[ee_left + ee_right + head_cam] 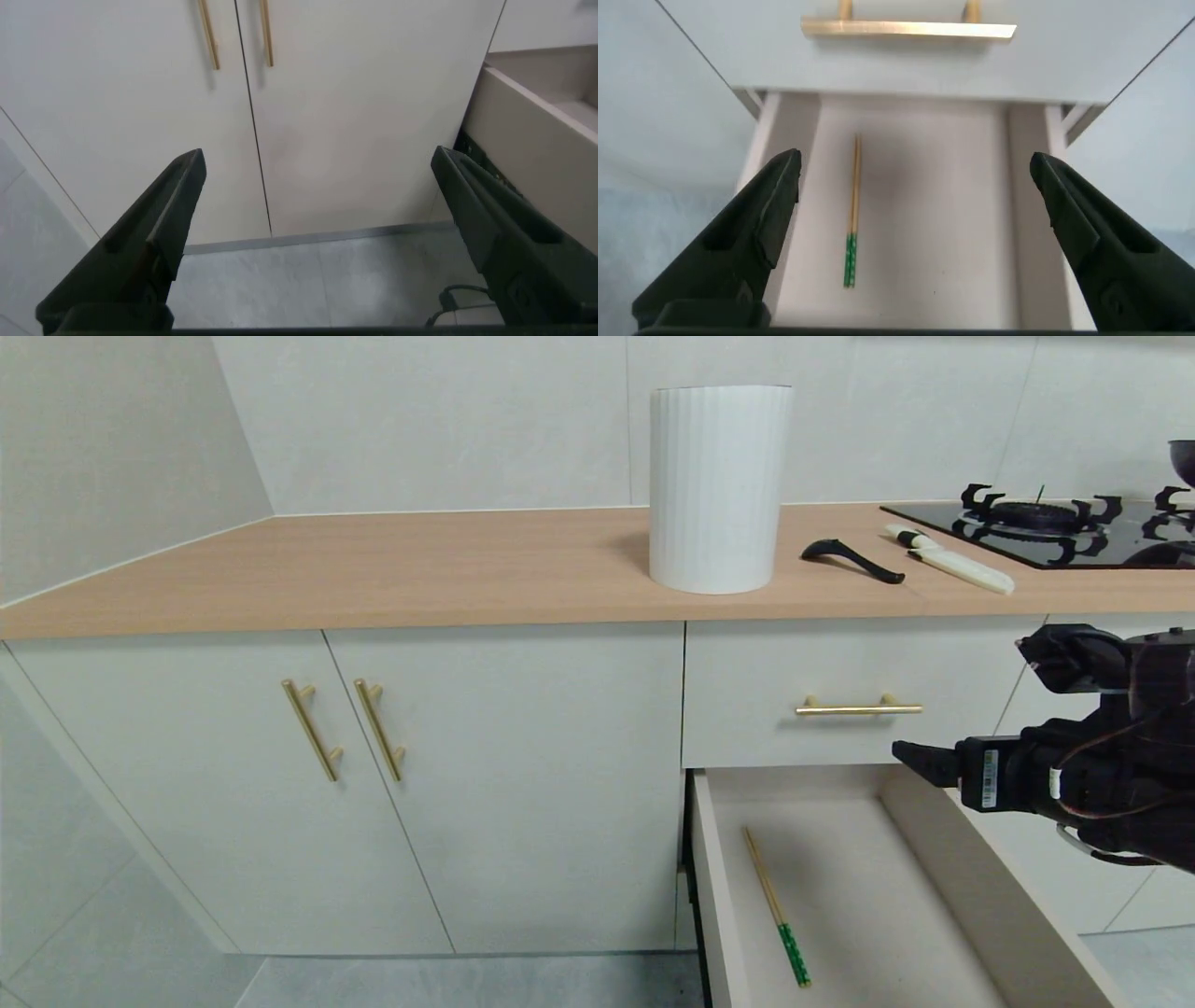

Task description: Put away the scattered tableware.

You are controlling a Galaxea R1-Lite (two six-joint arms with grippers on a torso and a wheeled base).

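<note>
Big picture first: long wooden counter [373, 569] over white cabinet doors [373, 784]. The bottom drawer [943, 868] on the robot's right side is pulled way out, prob so it can take the tableware. The drawer above it, w/ the gold handle [859, 709], is closed.

On the counter there's a tall white ribbed canister [719, 490], upright and near the front edge. The black gas hob [1055, 527] sits further right. Neither looks like part of the job imo.

Right gripper [915, 168] hangs in front of and above the open drawer, pointed at it. Jaws are spread wide w/ nothing between them. Looks like it's done w/ a drop-off or is between trips, can't say which.

Left gripper [318, 163] is down low facing the cabinet doors, w/ floor visible below. Its jaws are wide open and empty too. Seems parked out of the way tbh.

Leftover stuff on the counter, between canister and hob: a white knife-looking utensil [952, 563] lying at an angle, and just beside it a black scoop/spoon thing [851, 558]. They're close to each other but not touching afaict.

Smallest: a pair of chopsticks [775, 907] w/ green ends, lying flat on the drawer floor along its length, nearer the left wall. So that's 1 item stowed and 2 to go by my count. Either one needs the arm to go up to counter height.
</note>
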